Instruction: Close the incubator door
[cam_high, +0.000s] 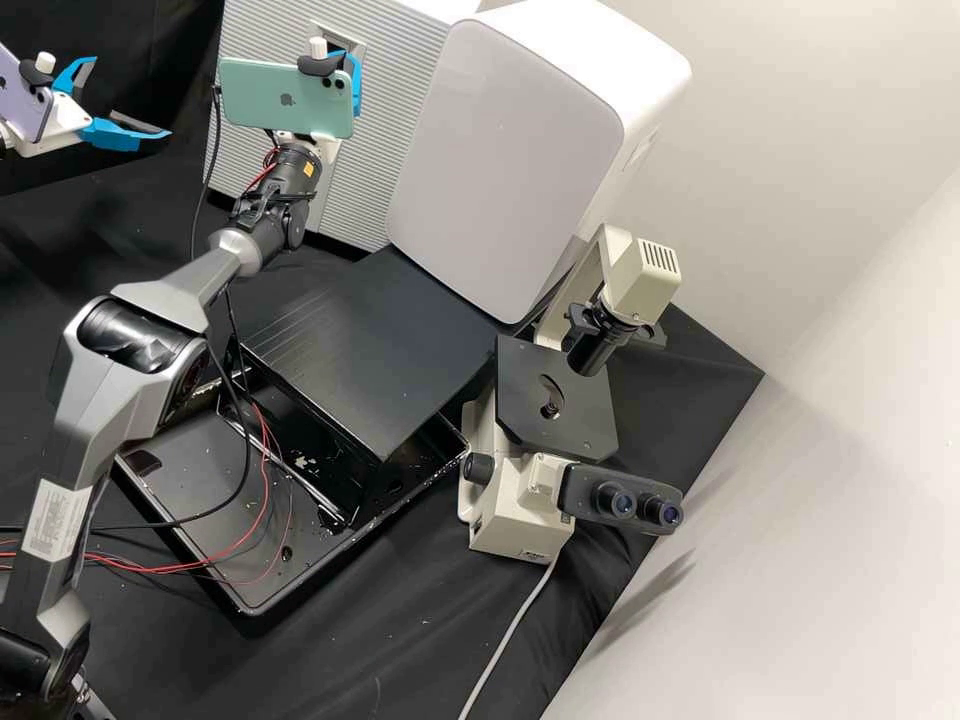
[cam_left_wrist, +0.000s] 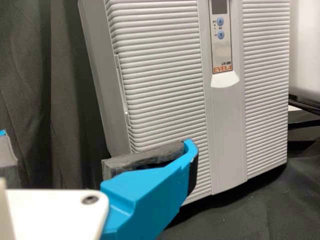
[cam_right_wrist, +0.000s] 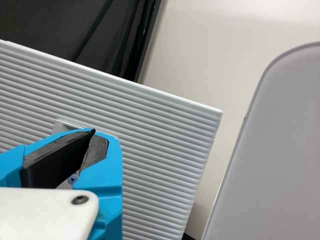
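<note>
The incubator door (cam_high: 368, 195) is the pale ribbed front at the back. Its ribbed face (cam_left_wrist: 160, 85) looks flush with the body beside it in the left wrist view. My right gripper (cam_high: 356, 82) is at the upper part of this front, partly hidden behind a phone. In the right wrist view the right gripper (cam_right_wrist: 93, 135) has its tips together over the control panel, before the ribbed door (cam_right_wrist: 160, 135). Well to the left of the incubator, my left gripper (cam_high: 128, 98) is open; the left gripper (cam_left_wrist: 60, 162) has nothing between its widely parted fingers.
A large white rounded box (cam_high: 505, 150) stands right of the incubator. Nearer are a microscope (cam_high: 555, 400) and a black tray (cam_high: 190, 470) under a dark slanted panel (cam_high: 370, 345). Cables hang from the right arm across the tray.
</note>
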